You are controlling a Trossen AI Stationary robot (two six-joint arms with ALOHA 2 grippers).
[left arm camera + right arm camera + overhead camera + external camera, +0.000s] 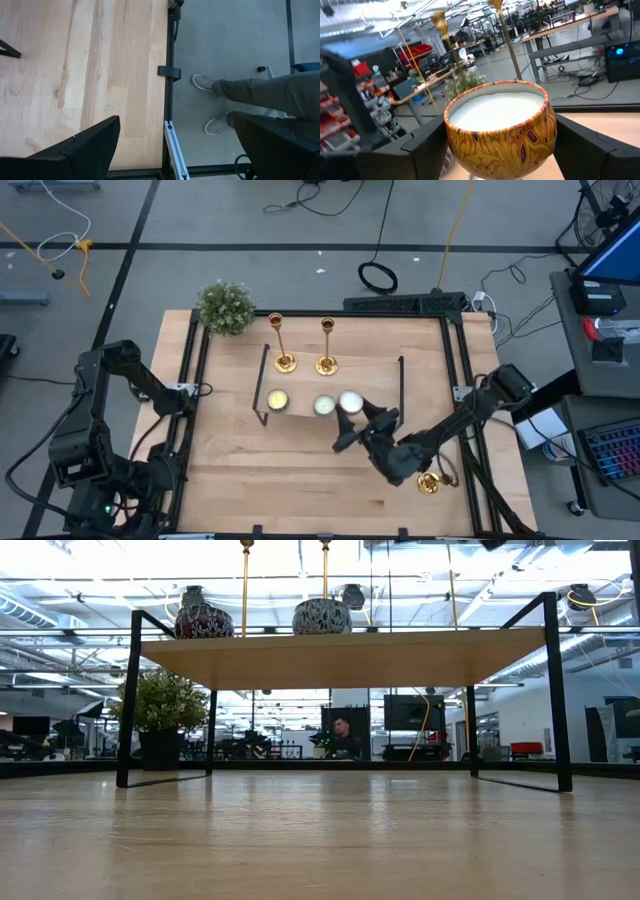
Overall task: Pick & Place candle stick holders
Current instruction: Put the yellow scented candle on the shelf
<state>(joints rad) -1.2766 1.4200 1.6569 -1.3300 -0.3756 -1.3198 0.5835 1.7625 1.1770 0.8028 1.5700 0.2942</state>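
- Two candle stick holders stood upright on the wooden shelf; a third lay on the table near its right edge (still to be placed, judging by position).
- Right gripper gripped a patterned candle tin, fingers spread wide around it.
- Left gripper hung open, empty, over the table's left edge.
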